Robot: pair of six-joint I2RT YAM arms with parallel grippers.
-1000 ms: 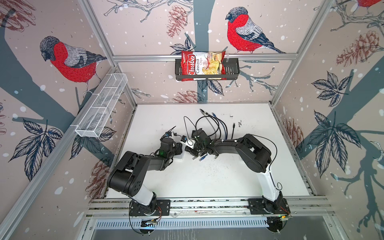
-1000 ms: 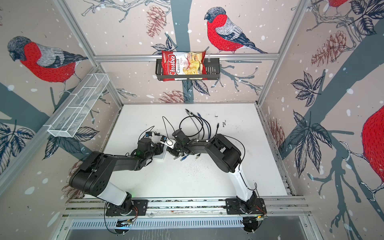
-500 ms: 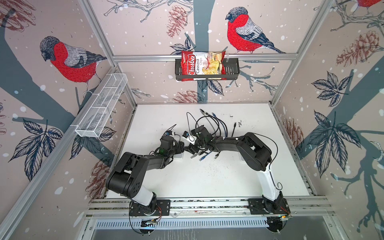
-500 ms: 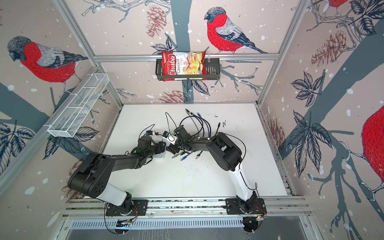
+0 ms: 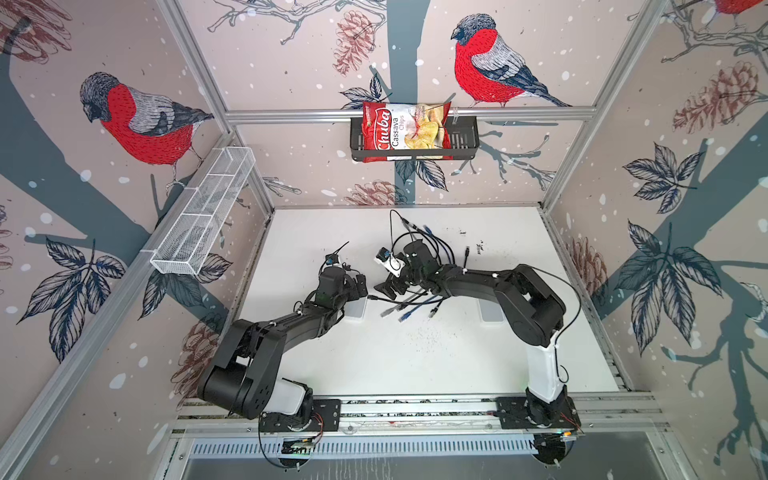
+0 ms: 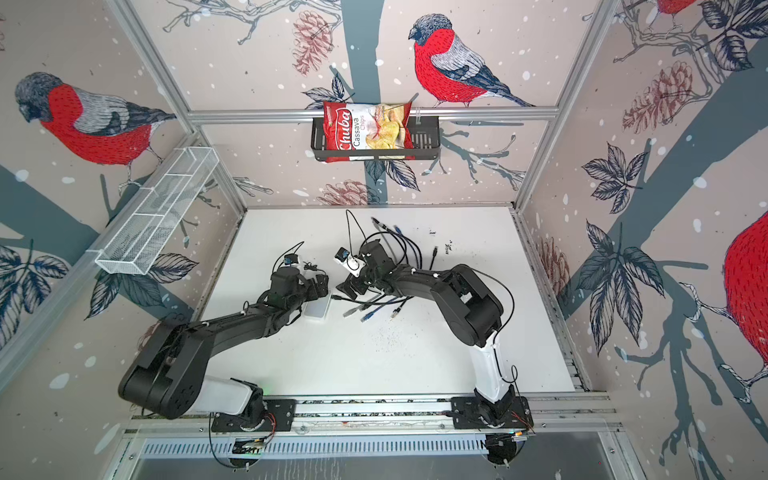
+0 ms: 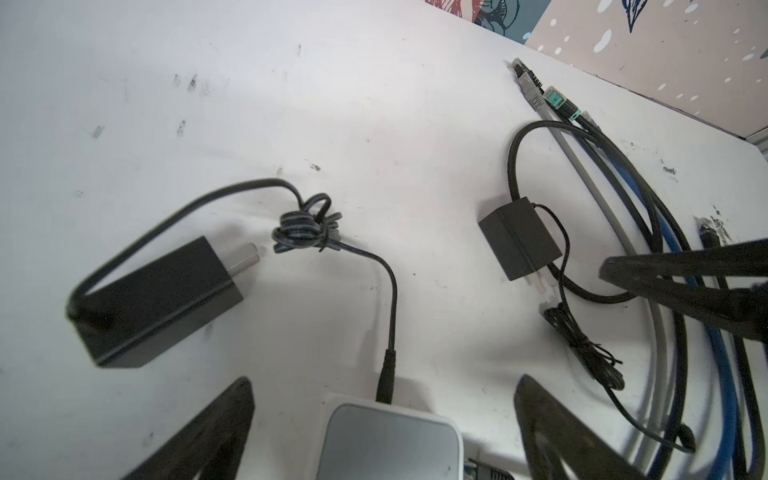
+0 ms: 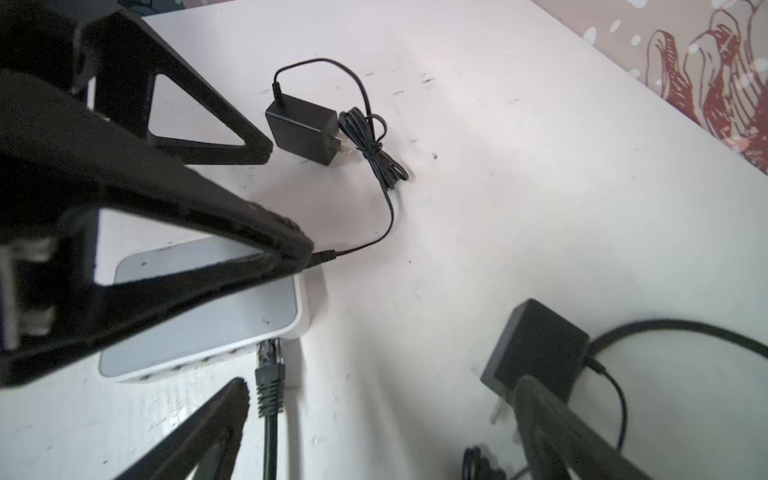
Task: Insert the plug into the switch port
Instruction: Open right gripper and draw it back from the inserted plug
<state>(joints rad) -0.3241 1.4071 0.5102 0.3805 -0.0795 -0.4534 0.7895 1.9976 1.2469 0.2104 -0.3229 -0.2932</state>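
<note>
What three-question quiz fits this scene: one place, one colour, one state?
1. The chips bag lies: A on the table; B in the black wall basket; C in the white wire basket.
2. The plug at the switch is: A black; B red; C yellow.
3. The left gripper and right gripper are: A both shut; B both open; C one shut.
B: the bag fills the black basket. A: it looks black in the right wrist view. B: both show spread, empty jaws.

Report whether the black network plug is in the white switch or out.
In: the right wrist view shows the plug with its tip sunk into a front port of the switch.
</note>
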